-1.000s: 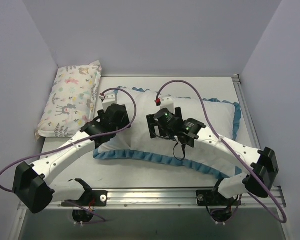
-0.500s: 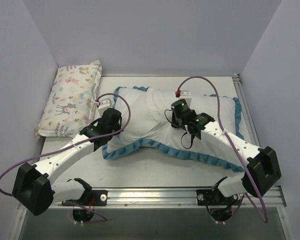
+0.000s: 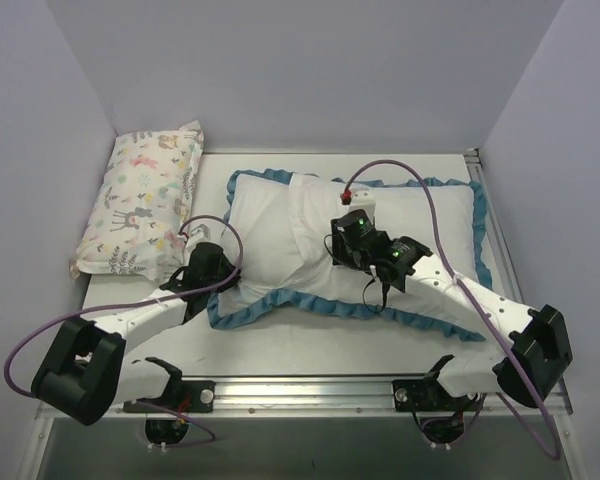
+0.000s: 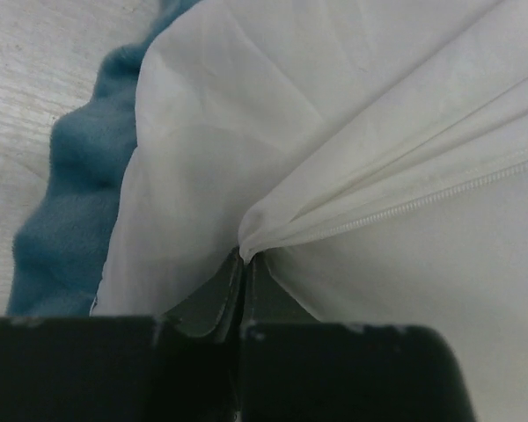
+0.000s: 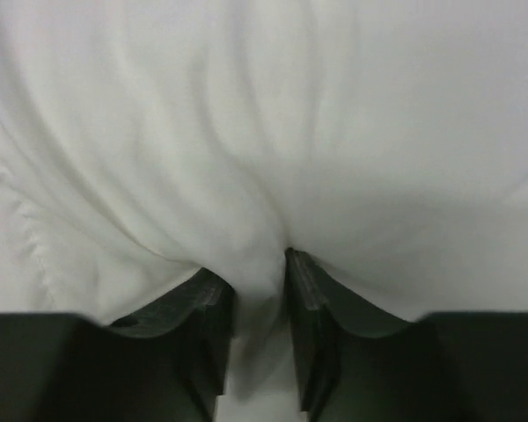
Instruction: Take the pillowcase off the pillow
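**Both hands pinching white cloth, case spread out beyond them**

From overhead I see the whole layout, which the wrist cameras do not give me. The pillowcase (image 3: 435, 230) lies flat across the tabletop (image 3: 310, 345), white side up, with its blue ruffle running round the edge. A small animal-print pillow (image 3: 145, 200) lies well off to the outer side of my left hand (image 4: 245, 264).

The overhead view hides the fingertips under the wrist housings, so I take the grip from the wrist cameras. The left hand is pressed together on a thin fold of the pillowcase, near its left corner. The cloth fans out from the fingertips in taut creases. A line of fine zipper teeth (image 4: 440, 193) runs away up and to the right of that hand. To the left of it is the ruffled trim (image 4: 70, 202), thick, fuzzy and wavy-edged, and beyond that a strip of pale grained tabletop.

My right hand (image 5: 260, 268) sits near the middle of the case. It pinches a fatter bunch of the same smooth white cloth. The cloth fills the narrow gap between the two dark ribbed fingers (image 5: 312, 290), and soft folds spread away ahead of them.

In none of the three views can I tell the pillow from the white lining.
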`<state>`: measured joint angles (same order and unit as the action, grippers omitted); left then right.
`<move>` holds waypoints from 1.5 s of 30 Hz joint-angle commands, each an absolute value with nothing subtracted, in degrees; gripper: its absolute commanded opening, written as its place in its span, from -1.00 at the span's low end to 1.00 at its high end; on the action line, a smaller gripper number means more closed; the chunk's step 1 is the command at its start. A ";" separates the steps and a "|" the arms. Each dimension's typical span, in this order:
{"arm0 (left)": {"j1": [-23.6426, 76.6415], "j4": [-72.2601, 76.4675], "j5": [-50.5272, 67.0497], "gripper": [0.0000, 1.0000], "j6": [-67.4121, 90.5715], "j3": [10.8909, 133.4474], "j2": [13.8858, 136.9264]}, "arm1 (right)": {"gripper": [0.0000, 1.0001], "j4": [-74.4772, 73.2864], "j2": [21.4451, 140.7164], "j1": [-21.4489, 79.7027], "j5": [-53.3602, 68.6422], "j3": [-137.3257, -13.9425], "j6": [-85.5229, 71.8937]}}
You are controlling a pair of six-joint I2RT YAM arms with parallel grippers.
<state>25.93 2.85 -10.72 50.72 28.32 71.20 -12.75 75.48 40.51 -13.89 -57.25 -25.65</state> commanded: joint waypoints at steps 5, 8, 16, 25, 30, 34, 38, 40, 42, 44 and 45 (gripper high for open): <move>26.89 10.01 -8.44 -1.00 50.10 21.54 70.85 | 0.44 -14.69 72.77 57.46 -32.34 -65.74 -13.03; 26.98 10.46 -8.00 -1.00 50.10 20.66 69.17 | 0.61 -9.85 76.09 63.09 -31.03 -68.11 -6.78; 26.98 8.88 -8.61 -1.00 51.85 18.90 62.68 | 0.90 -4.05 93.66 65.31 -23.65 -74.96 -0.44; 26.89 3.43 -10.37 -1.00 52.21 20.30 57.48 | 1.00 -11.07 107.21 62.93 -23.19 -79.71 -6.50; 26.98 2.81 -9.84 -1.00 52.38 20.92 56.17 | -0.40 -18.19 112.94 58.29 -23.56 -83.85 -12.89; 26.98 2.02 -9.67 -1.00 52.21 21.27 55.81 | -1.00 -20.65 109.61 54.67 -21.62 -86.38 -15.29; 27.51 0.71 -9.49 -1.00 52.38 22.32 57.56 | -1.00 -24.78 107.59 48.44 -17.60 -90.34 -19.68; 27.77 -2.26 -10.37 -1.00 52.56 22.67 58.53 | -1.00 -25.48 106.44 44.15 -15.65 -91.31 -22.04; 27.77 -3.60 -11.07 -1.00 52.82 22.59 58.80 | -1.00 -25.75 105.47 41.76 -14.85 -92.02 -23.20; 27.86 -5.09 -11.25 -1.00 53.17 22.24 58.62 | -1.00 -26.36 104.59 38.42 -14.07 -92.98 -24.43; 27.86 -5.71 -11.34 -1.00 53.35 21.63 58.28 | -1.00 -26.63 104.50 37.63 -14.32 -94.12 -24.61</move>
